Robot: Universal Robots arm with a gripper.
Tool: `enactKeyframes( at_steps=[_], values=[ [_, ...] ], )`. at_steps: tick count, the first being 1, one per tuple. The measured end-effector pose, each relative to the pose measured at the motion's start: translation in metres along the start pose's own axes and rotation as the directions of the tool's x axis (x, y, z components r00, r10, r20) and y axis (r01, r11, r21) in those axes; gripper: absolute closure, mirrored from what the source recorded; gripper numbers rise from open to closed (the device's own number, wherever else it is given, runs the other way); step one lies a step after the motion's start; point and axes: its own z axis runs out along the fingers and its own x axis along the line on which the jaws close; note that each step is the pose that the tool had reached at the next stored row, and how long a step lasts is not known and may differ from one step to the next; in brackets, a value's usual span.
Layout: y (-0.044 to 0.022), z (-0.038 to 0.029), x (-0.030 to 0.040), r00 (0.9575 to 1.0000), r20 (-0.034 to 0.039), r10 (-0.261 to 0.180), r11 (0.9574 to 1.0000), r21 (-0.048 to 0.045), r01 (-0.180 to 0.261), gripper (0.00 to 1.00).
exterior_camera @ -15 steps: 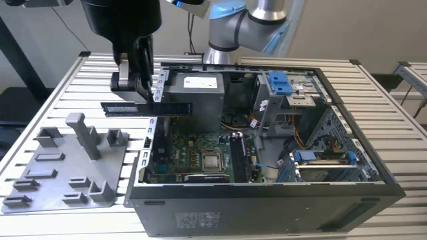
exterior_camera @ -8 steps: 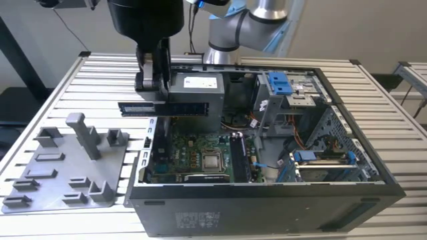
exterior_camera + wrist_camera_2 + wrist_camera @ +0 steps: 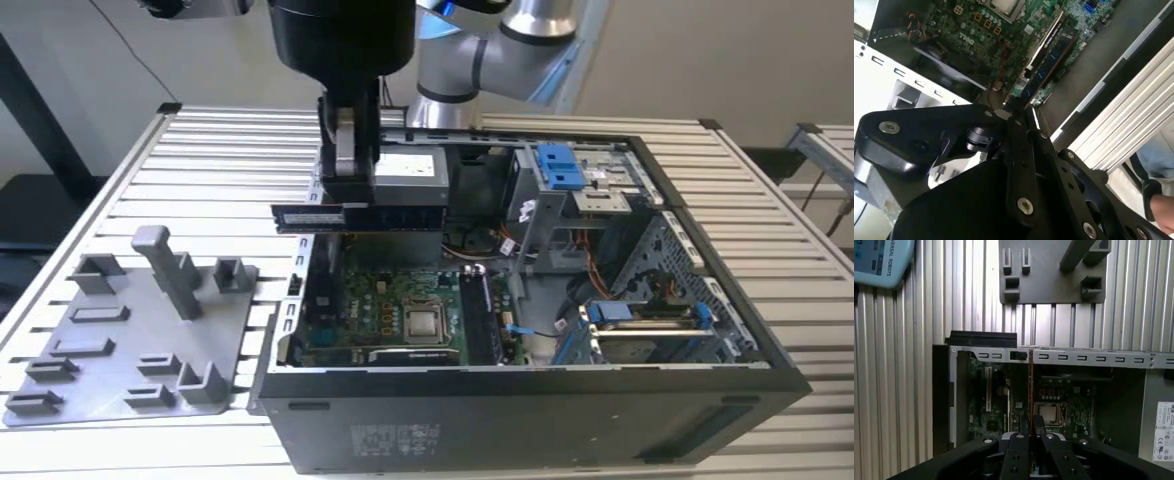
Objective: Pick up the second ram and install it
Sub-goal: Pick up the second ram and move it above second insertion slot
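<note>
The arm hangs straight down, its gripper [image 3: 348, 203] clamped on the second ram [image 3: 400, 217], which sticks out level on both sides of the fingers. Directly beneath the gripper sits the open computer case [image 3: 534, 400] with its green motherboard [image 3: 380, 292].

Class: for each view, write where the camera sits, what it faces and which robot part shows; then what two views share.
Exterior view: off the arm, looking down into the computer case; shows arm and claw gripping the second ram.
First wrist view: wrist-mounted, facing down into the computer case; claw shows.
Second wrist view: wrist-mounted, facing along the second ram; claw shows.
Shared: both wrist views see the motherboard.
</note>
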Motion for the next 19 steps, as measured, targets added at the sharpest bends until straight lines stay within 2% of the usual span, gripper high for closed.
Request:
enactKeyframes(
  at_steps=[9,19],
  values=[
    [-0.0205,0.0002,0.0000,1.0000,-0.0001,0.000,1.0000,-0.0001,0.000,0.86],
    [-0.0467,0.0005,0.0000,1.0000,-0.0001,0.000,1.0000,-0.0001,0.000,0.86]
  ],
)
